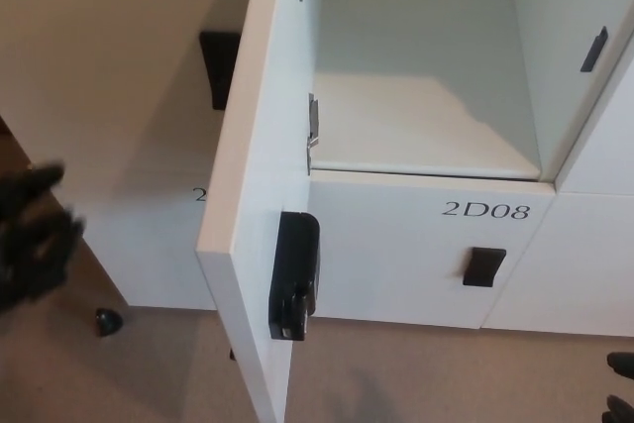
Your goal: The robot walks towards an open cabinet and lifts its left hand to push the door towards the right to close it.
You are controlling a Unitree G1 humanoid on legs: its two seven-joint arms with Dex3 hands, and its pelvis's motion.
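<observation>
The white cabinet door [248, 195] stood wide open, its smooth edge jutting toward the camera, with bare beige floor [416, 373] below. The blurred left hand [35, 240] hovered well left of it, fingers spread, touching nothing. The right hand [621, 388] barely showed; its fingers could not be judged. A lower door [396, 255] read "2D08". A black latch [294, 274] sat on the door's inner face.

A single view, from the robot's head, looks steeply down and forward at close range onto a bank of white cabinets. The open door [253, 195] juts toward the camera from 12 o'clock to 6 o'clock, its edge nearest. The open compartment [426, 126] fills 1 o'clock; the beige floor [396, 373] spans the bottom.
</observation>
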